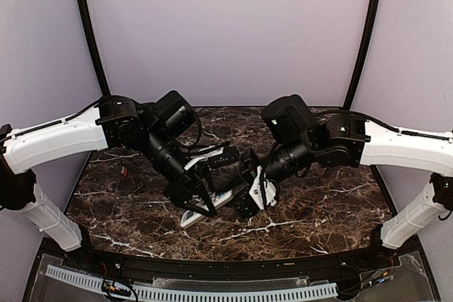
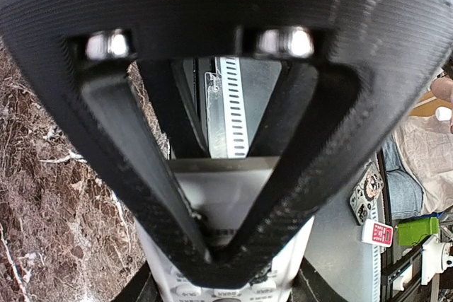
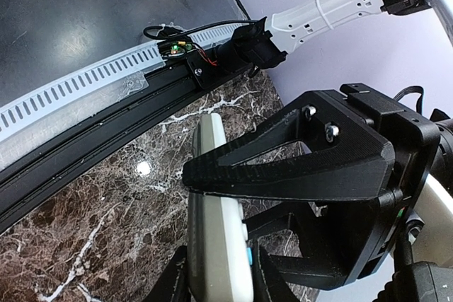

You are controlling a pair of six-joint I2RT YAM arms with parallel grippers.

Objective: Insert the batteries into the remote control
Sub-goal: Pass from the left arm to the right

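1 small reddish-dark cylinder [image 1: 124, 171], probably a battery, on brown marble table [image 1: 333, 203], well left of slim white remote control [image 3: 218, 242] | left gripper [image 1: 202, 201] clamped narrow on remote's left part | right gripper [image 1: 253, 196] pinching its right end, likely steadying it for loading

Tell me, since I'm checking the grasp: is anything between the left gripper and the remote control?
Nothing visible. The left gripper is closed directly on the remote control, and the right gripper has it between its fingers too.
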